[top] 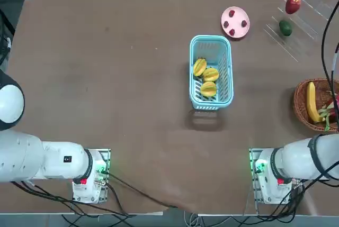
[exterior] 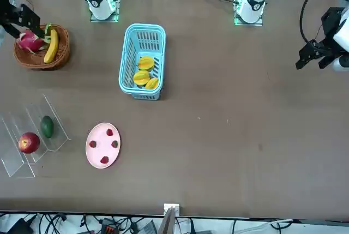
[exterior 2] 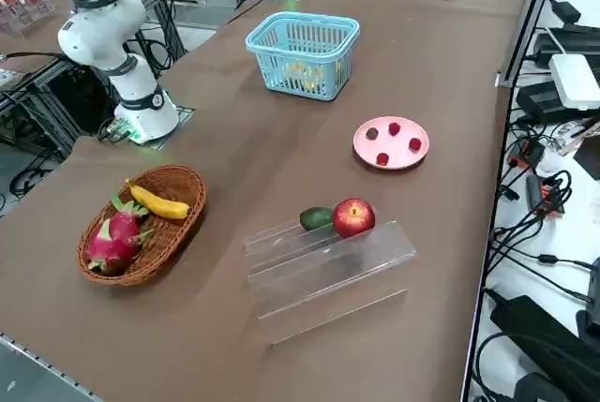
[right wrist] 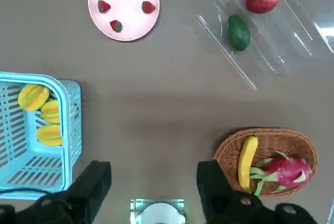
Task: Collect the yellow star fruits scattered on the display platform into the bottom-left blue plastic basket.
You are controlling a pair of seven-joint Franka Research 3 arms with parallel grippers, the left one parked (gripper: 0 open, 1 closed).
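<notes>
All three yellow star fruits (top: 206,79) sit inside the blue plastic basket (top: 197,44), and the display platform (exterior 2: 328,266) holds only a red apple (exterior 2: 353,216) and a green fruit (exterior 2: 316,218). My right claw (right wrist: 154,179) hangs high with its fingers spread wide and nothing in them. The only real risk I see is dropping down and knocking the basket. In the top view the basket's long axis runs 12 to 6 o'clock, and the fruits line up along it.
</notes>
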